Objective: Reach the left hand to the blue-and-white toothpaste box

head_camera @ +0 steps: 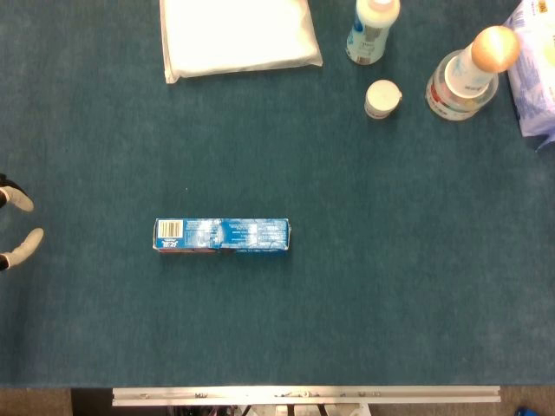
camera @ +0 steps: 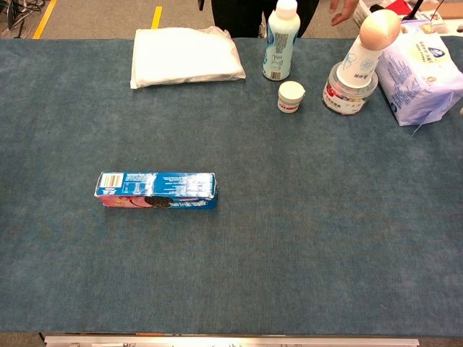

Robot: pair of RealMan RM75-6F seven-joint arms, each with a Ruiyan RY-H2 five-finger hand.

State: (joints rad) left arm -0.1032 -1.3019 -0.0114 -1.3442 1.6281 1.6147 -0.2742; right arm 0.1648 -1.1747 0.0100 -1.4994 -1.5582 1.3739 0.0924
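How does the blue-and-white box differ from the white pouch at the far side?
The blue-and-white box is long, narrow and printed, with a barcode at its left end; the white pouch is broad, plain and soft-looking. The box lies mid-table, the pouch at the far edge. Both lie flat, untouched.
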